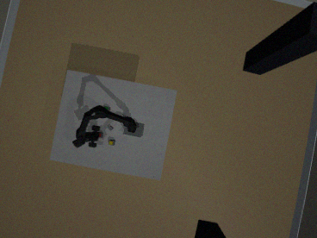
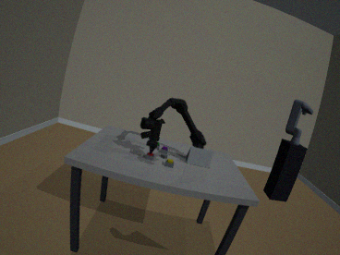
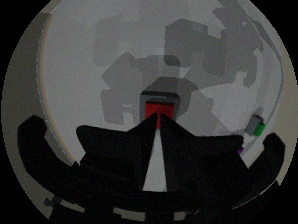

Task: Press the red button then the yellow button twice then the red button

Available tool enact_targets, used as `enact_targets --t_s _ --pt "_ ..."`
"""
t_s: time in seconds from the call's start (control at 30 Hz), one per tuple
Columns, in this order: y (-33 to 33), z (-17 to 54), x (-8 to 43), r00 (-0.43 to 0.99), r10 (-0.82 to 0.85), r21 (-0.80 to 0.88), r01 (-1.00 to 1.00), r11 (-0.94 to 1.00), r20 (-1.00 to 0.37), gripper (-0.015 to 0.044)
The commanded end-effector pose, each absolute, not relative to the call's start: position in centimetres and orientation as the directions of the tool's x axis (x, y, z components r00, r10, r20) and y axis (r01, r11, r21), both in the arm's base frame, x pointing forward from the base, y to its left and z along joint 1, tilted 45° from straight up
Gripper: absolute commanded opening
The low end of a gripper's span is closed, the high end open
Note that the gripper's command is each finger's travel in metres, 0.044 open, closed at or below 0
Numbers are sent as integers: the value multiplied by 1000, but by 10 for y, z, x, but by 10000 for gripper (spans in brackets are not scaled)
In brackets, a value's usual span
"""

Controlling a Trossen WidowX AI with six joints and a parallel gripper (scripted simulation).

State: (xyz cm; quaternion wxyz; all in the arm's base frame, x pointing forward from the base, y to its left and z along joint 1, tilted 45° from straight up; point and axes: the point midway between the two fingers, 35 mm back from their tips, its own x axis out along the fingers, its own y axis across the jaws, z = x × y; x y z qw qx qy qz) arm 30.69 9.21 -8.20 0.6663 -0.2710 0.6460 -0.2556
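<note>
The red button [image 1: 101,134] [image 2: 150,155] [image 3: 159,107] has a square red cap in a dark grey housing. My gripper [image 2: 151,152] [image 3: 158,116] is shut and empty, pointing down, with its fingertips at the red cap, overlapping its near part in the wrist view. Whether they touch the cap or push it down cannot be told. The yellow button [image 1: 111,142] [image 2: 170,161] stands on the table to the right of the red one in the exterior view and is hidden in the wrist view.
A green button [image 1: 107,108] [image 3: 259,129] stands farther off. A purple-topped button [image 2: 164,149] [image 3: 240,150] is partly hidden by the gripper in the wrist view. A small grey block [image 1: 110,127] lies near the buttons. The arm's grey base box [image 2: 200,157] stands on the white table [image 1: 142,159] [image 2: 217,185].
</note>
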Motion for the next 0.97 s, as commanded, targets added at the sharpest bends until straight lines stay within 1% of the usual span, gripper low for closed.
enact_targets --t_s 0.0,0.1,0.2,0.37,0.47,0.57,0.67,0.83,0.87,0.93 --pt "91 -83 306 35 -695 -696 -17 718 -718 20" --pt "94 -80 307 35 -691 -692 -10 722 -722 20" --pt "112 -61 305 35 -694 -695 -16 719 -719 20" --pt "114 -59 305 35 -694 -695 -17 719 -719 20" --pt "138 -63 294 36 -688 -689 -19 724 -724 99" --pt "184 -70 265 34 -684 -685 -21 728 -728 178" --pt "213 -74 239 33 -688 -689 -20 725 -725 256" --pt "217 -74 235 33 -689 -690 -19 724 -724 387" --pt "217 -74 235 33 -689 -690 -19 724 -724 400" --pt "217 -74 235 33 -689 -690 -19 724 -724 400"
